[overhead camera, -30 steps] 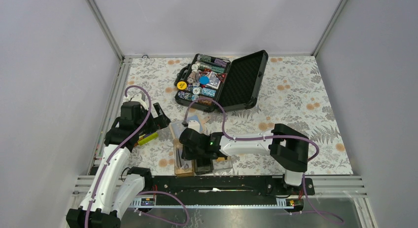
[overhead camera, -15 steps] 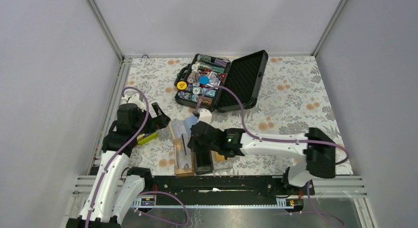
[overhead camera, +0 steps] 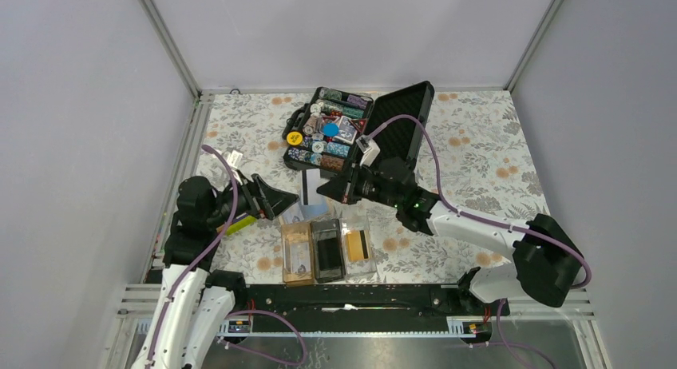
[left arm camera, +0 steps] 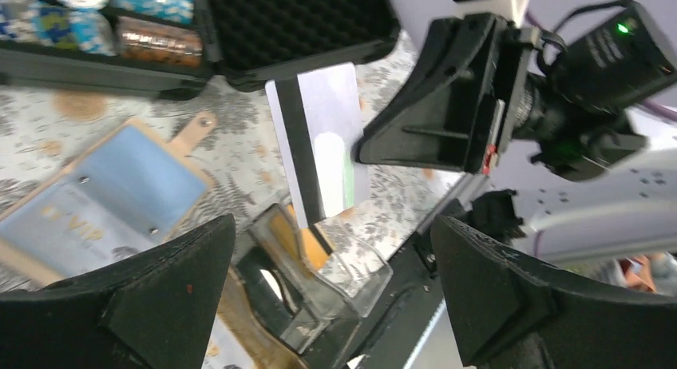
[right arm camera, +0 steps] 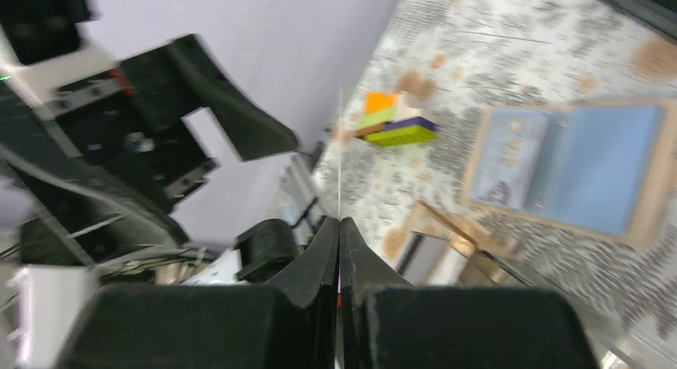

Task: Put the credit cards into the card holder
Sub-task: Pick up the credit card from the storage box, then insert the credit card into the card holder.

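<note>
Lowest in the top view, just above the arm bases, the card holder (overhead camera: 286, 255) sits on the floral tabletop (overhead camera: 479, 169). Its clear compartment, on the right of the frame, already carries a gold card (overhead camera: 357, 244) with a black stripe. I can make out a pale card in the brown compartment and a dark one in the dark compartment. By that layout, three cards look filed and at least one more is to go.

Just above the holder, mid-frame, a pale card (overhead camera: 311, 187) with a black stripe is held off the tabletop. The right fingers (right arm camera: 319, 265) are pressed together on one long edge of it. The right wrist view shows the card only as a thin bright line rising from between the tips. Lifted and kept near the holder like this, it looks staged either for lowering into a slot or for a hand-over. The left fingers (left arm camera: 160, 289) point at it from the left of the frame, spread as wide as they go. They hold nothing and, as far as I can tell, touch nothing.

Just behind the holder lies a tan wallet (left arm camera: 104, 197) with a blue panel, and left of the holder a small bright block (overhead camera: 239, 223).

Farthest, upper middle, stands the open black chip case (overhead camera: 399, 129), probably no part of this job.
</note>
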Robot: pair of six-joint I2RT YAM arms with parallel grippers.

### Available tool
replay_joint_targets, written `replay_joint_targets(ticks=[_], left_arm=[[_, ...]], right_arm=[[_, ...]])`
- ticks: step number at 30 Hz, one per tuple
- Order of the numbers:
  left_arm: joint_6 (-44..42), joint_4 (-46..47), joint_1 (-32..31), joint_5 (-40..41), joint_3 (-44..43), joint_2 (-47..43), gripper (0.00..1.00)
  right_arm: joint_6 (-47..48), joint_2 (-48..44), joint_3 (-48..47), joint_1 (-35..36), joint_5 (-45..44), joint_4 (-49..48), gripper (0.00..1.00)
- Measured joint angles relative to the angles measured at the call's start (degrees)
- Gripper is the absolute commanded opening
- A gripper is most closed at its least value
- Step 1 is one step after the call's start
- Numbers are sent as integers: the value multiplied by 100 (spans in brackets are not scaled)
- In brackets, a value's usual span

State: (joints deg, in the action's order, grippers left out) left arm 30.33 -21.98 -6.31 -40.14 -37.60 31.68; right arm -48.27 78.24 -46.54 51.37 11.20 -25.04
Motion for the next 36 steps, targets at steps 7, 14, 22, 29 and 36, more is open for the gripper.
replay_joint_targets(ticks=[7,14,22,29,36], left_arm=[[533,728,2,-831,157,116,78],[1569,2009,2,-1268,568,177,33],[2015,2479,2,-1228,688,232,0],[1480,1370,4,-24,470,859,0],[1502,1226,42,872,636,2048,0]], right_arm=[[-793,323,153,-337,1556,-2393,0],[-1051,638,153,-354,2129,-2968,0],[-599,564,-44,-358,2063,-2221,52],[503,356,-680,-426,789,323,74],[1335,737,-1434,-619,-356,2256,67]])
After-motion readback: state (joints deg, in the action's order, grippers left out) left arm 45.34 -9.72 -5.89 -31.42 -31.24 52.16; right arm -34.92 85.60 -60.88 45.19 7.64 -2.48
